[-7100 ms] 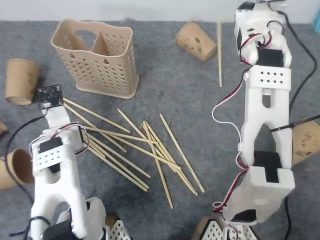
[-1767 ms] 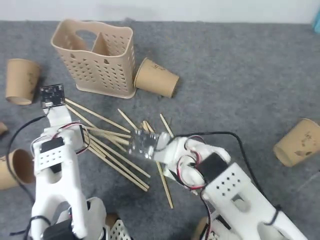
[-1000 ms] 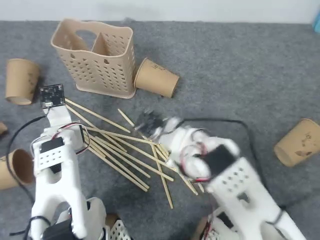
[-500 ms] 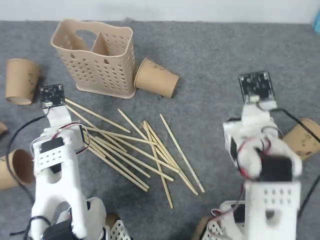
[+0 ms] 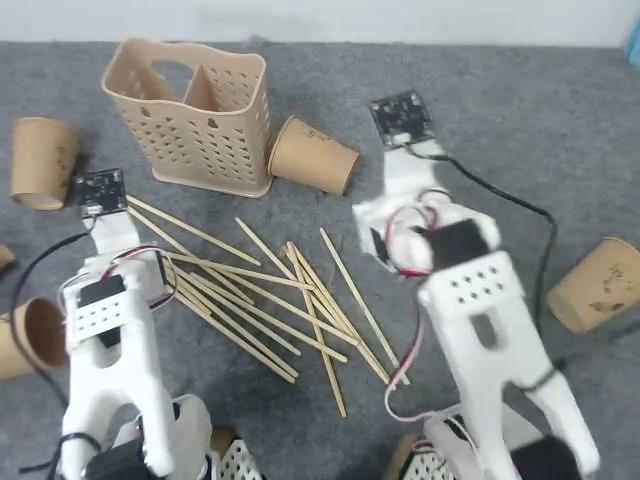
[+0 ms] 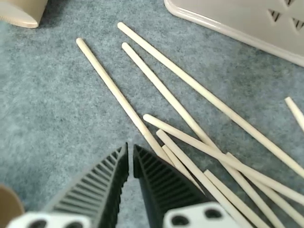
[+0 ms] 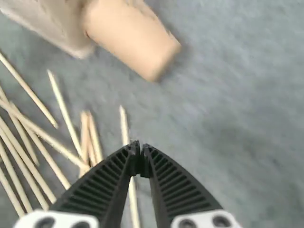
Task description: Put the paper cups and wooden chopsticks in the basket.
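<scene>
The tan perforated basket (image 5: 190, 110) stands at the back left. One paper cup (image 5: 312, 155) lies on its side against the basket's right corner. Other cups lie at the far left (image 5: 42, 160), the lower left (image 5: 25, 335) and the right edge (image 5: 595, 285). Several wooden chopsticks (image 5: 270, 300) are scattered across the middle of the mat. My left gripper (image 6: 129, 149) is shut and empty, low over the chopsticks' left ends (image 6: 190, 118). My right gripper (image 7: 140, 148) is shut and empty, above the mat between the chopsticks (image 7: 42, 142) and the lying cup (image 7: 130, 33).
The right arm (image 5: 450, 260) stretches over the middle right of the grey mat. The left arm (image 5: 105, 320) stands at the front left. A basket wall (image 6: 247, 19) lies just past the left gripper's chopsticks. Open mat lies at the back right.
The right arm swung from over the chopsticks out to the right, then back toward the middle, and now points at the cup next to the basket. The left arm kept still.
</scene>
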Controlling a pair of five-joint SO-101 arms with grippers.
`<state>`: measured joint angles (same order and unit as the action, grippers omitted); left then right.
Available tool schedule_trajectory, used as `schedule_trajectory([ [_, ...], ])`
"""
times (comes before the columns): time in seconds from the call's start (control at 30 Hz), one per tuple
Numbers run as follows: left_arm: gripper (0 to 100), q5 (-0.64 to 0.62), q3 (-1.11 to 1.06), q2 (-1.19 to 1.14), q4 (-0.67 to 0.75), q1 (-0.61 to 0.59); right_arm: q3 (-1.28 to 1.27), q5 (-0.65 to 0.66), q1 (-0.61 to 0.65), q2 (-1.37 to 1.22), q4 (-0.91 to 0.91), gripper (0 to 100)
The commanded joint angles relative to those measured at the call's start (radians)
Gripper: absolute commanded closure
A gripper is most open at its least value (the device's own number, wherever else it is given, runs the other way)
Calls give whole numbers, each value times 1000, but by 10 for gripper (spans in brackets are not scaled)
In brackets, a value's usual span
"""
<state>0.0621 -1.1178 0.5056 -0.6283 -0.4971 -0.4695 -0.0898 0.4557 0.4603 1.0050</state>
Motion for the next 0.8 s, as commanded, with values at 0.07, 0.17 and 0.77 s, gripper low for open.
schedule_trajectory([
  [0.07,987,-2,5,41,25,-9,60,-66,137,-140,-262,987],
  [0.17,987,-2,7,41,25,-9,61,-66,165,-255,-447,987],
  [0.77,987,-2,7,41,25,-9,307,-66,-13,-734,-677,990],
])
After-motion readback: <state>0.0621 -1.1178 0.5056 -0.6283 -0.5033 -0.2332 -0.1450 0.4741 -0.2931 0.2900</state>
